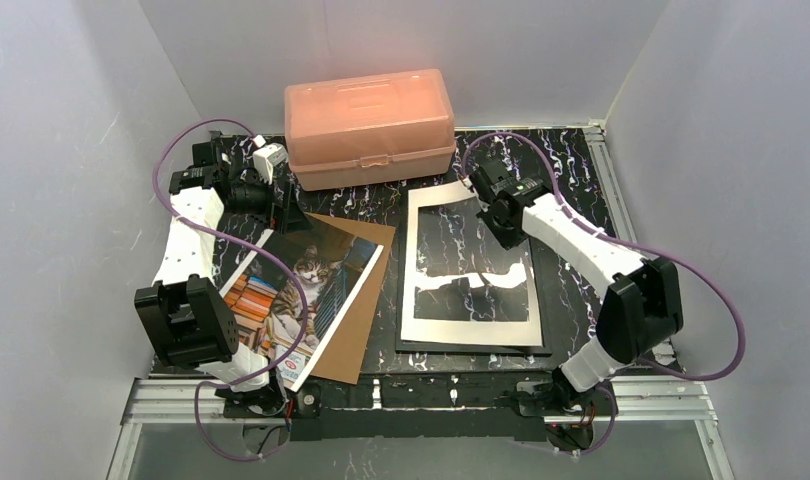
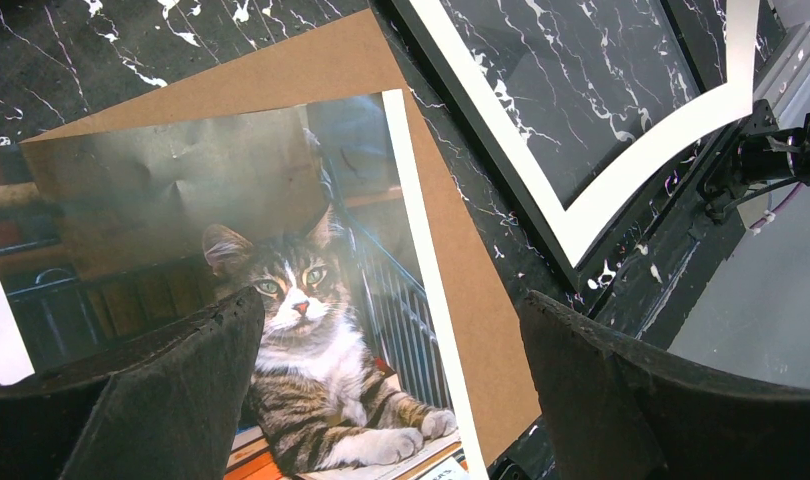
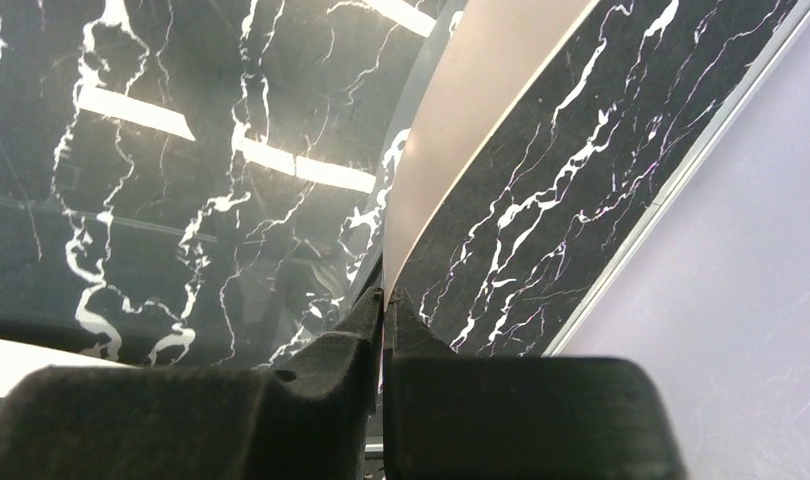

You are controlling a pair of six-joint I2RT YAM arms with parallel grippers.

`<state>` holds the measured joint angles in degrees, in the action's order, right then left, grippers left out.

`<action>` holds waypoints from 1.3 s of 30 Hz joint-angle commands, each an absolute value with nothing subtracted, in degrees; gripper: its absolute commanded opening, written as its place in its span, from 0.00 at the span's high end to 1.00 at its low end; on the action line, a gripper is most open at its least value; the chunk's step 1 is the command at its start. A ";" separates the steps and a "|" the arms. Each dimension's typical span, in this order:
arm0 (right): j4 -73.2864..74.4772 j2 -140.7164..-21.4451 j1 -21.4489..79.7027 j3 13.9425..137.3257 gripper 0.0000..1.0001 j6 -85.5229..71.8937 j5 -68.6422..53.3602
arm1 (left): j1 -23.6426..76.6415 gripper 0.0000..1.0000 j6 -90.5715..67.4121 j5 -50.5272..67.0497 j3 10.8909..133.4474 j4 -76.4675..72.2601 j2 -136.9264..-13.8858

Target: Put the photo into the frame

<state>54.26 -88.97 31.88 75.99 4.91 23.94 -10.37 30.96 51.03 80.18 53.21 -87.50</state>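
Left end effector (image 2: 391,320): jaws wide, empty, hovering over the far end of the photo (image 1: 296,288). The photo lies face up on the brown backing board (image 1: 356,330), left of the frame (image 1: 481,349) and just apart from it. Its long axis slants from near-left to far-right. My left arm is the nearer one.

Right end effector (image 3: 384,300): pinched narrow, apparently on the edge of the white mat (image 3: 451,150) over the frame.

Print: tabby cat, orange books, white border, glossy.
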 commanded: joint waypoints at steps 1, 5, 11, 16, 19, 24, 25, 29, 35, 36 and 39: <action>54.68 -91.92 31.75 80.70 0.89 5.75 28.39 | -10.20 0.02 31.46 52.84 80.34 55.02 -86.20; 54.60 -93.86 31.79 82.87 0.89 6.09 30.85 | -10.20 0.02 31.73 52.82 80.09 55.02 -86.34; 55.60 -94.86 31.88 83.38 0.88 5.37 28.53 | -10.24 0.02 31.77 52.98 79.90 55.02 -86.30; 55.30 -92.70 31.83 80.73 0.88 5.20 25.03 | -10.21 0.02 31.75 53.06 79.97 55.02 -86.78; 55.92 -91.48 31.86 78.74 0.88 4.55 24.26 | -10.25 0.02 31.81 53.27 79.98 55.02 -86.81; 55.23 -89.17 31.85 76.73 0.87 4.97 24.43 | -10.21 0.02 31.73 53.61 79.94 55.02 -86.84; 55.28 -88.96 31.89 76.73 0.87 5.06 24.43 | -10.20 0.02 31.73 53.57 79.90 55.02 -86.77; 55.11 -88.98 31.85 76.16 0.86 5.56 25.08 | -10.20 0.02 31.82 53.70 79.48 55.02 -86.29; 54.54 -88.89 31.87 75.54 0.85 6.74 25.32 | -10.21 0.02 32.25 53.51 79.04 55.02 -85.52; 54.85 -89.80 31.87 76.09 0.85 6.62 25.07 | -10.20 0.02 32.21 53.64 79.21 55.03 -85.56; 55.21 -92.70 31.87 77.31 0.84 5.89 24.75 | -10.20 0.02 31.91 53.92 79.37 55.02 -85.74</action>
<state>54.68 -90.78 31.88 75.48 5.96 25.26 -10.37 31.29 51.90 79.22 53.41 -87.50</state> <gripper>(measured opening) 0.156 0.982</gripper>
